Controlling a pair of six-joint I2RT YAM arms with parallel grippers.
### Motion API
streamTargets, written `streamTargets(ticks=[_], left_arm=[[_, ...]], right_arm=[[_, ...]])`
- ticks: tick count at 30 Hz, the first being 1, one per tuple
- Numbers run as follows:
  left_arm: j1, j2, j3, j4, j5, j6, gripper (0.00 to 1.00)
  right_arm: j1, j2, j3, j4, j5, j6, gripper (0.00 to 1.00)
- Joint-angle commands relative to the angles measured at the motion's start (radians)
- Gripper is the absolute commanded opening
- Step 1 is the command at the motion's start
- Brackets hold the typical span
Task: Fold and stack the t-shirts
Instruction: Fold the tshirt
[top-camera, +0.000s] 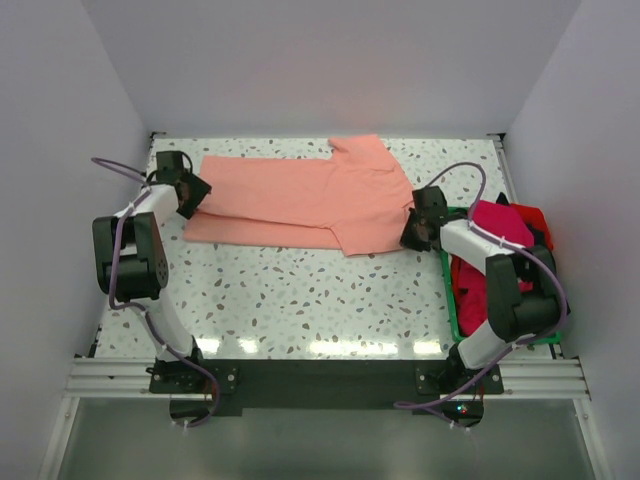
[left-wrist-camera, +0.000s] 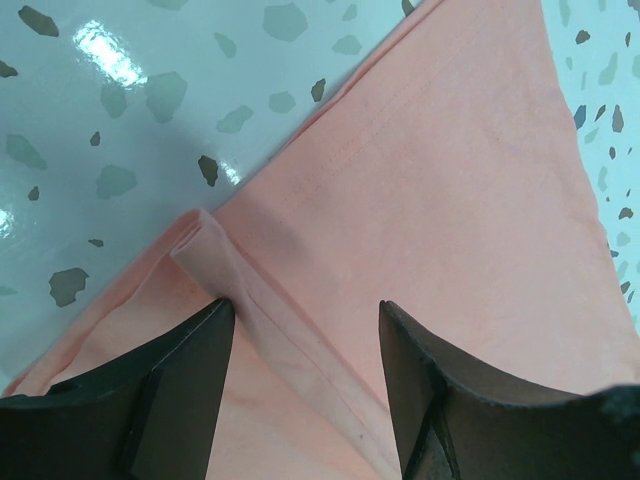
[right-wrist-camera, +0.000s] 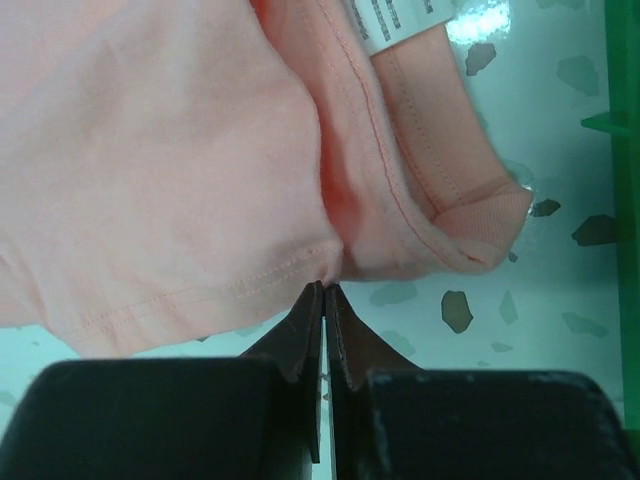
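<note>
**A:** Which step are you on?

**B:** As I judge it, you are partway through folding the first shirt. The salmon-pink t-shirt (top-camera: 300, 200) lies lengthwise on the bench (top-camera: 300, 300). It is narrowed into a long band, with one sleeve sticking out at its collar end. Nothing is stacked yet.

**A:** And your claws?

**B:** Your left claw (left-wrist-camera: 305, 320) is at the shirt's hem end, spread wide. Its fingers sit astride a small rolled ridge of hem and grip nothing. Your right claw (right-wrist-camera: 326, 290) is at the shirt's collar end, pressed together. The cloth puckers into its tips, so it appears to pinch the shirt's edge, close to the white label (right-wrist-camera: 395, 20).

**A:** What does the next move call for?

**B:** Probably carrying the pinched edge back over the shirt with your right claw. The rest of the shirt should stay on the bench so the band does not twist.

**A:** Anything in the way?

**B:** A green tray (top-camera: 451, 310) stands just beside the shirt's collar end. It holds a magenta t-shirt (top-camera: 500, 222) and a red t-shirt (top-camera: 532, 215). Your right arm hangs over that tray, so a wide swing could snag the pile.
</note>
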Motion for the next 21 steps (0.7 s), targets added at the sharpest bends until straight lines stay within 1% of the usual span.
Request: streamTargets(ticks=[1, 5, 9, 12, 13, 14, 21], left_arm=[[-0.002, 0.007, 0.045, -0.005, 0.002, 0.023, 0.64], [0.0, 0.016, 0.051, -0.004, 0.006, 0.021, 0.64], [-0.002, 0.028, 0.059, 0.001, 0.007, 0.02, 0.64], [0.0, 0.041, 0.062, 0.007, 0.006, 0.017, 0.64], [-0.002, 0.053, 0.071, 0.01, 0.007, 0.017, 0.64], [-0.002, 0.053, 0.071, 0.01, 0.007, 0.017, 0.64], [-0.002, 0.088, 0.103, 0.021, 0.01, 0.013, 0.63]], right_arm=[[-0.001, -0.021, 0.07, 0.009, -0.016, 0.006, 0.0], [-0.001, -0.006, 0.127, -0.009, -0.035, 0.012, 0.0], [-0.001, 0.031, 0.229, -0.025, -0.055, 0.017, 0.0], [-0.001, 0.083, 0.314, -0.039, -0.071, 0.018, 0.0], [-0.005, 0.131, 0.378, -0.042, -0.082, 0.02, 0.0], [-0.005, 0.148, 0.379, -0.046, -0.082, 0.021, 0.0], [-0.05, 0.31, 0.591, -0.06, -0.16, 0.044, 0.0]])
